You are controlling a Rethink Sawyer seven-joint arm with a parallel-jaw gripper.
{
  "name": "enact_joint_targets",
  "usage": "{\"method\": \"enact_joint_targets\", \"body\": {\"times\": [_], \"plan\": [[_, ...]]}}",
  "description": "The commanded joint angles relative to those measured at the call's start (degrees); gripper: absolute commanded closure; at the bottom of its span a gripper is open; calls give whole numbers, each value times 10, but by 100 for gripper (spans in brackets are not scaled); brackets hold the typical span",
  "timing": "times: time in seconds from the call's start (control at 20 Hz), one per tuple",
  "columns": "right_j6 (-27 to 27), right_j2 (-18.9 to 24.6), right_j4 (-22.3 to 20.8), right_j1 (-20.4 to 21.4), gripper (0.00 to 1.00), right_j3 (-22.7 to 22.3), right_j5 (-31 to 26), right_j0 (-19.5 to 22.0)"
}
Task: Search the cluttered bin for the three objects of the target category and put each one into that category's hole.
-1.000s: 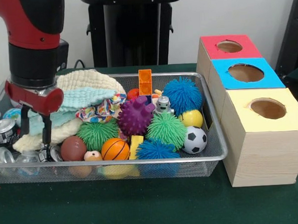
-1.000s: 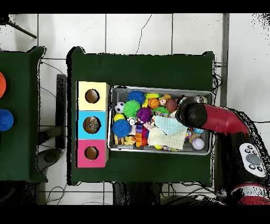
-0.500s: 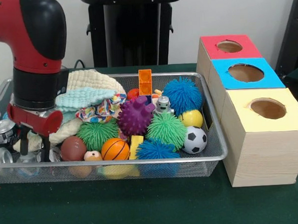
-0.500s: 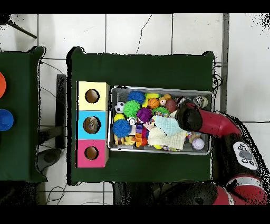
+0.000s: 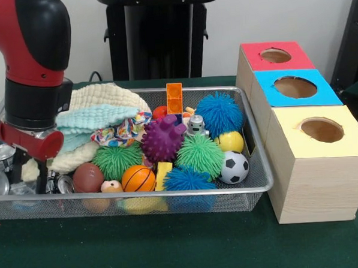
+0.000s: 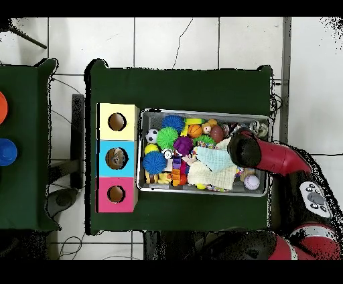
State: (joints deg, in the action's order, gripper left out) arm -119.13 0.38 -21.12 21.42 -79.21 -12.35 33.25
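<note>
Directly beneath the end effector (image 5: 27, 172), its two dark fingers spread apart and empty, lie small shiny metal cans (image 5: 1, 158) at the end of the silver wire-mesh bin (image 5: 253, 179). They are probably light, stiff and slick, best pinched across the round body. Beside the end effector sits a pile of knitted cream and mint cloths (image 5: 100, 114).
</note>
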Motion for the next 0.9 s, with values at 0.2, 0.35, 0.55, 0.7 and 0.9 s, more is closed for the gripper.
{"method": "enact_joint_targets", "body": {"times": [0.2, 0.35, 0.55, 0.7, 0.9], "plan": [[-12, 18, -6, -57, 0, 21, -33, 3], [-17, 17, -2, -65, 0, 27, -33, 0], [-15, 44, 3, -64, 0, 11, -22, 14], [-3, 70, 7, -47, 0, -5, -30, 27], [22, 78, 17, -31, 0, -1, -90, 34]]}}
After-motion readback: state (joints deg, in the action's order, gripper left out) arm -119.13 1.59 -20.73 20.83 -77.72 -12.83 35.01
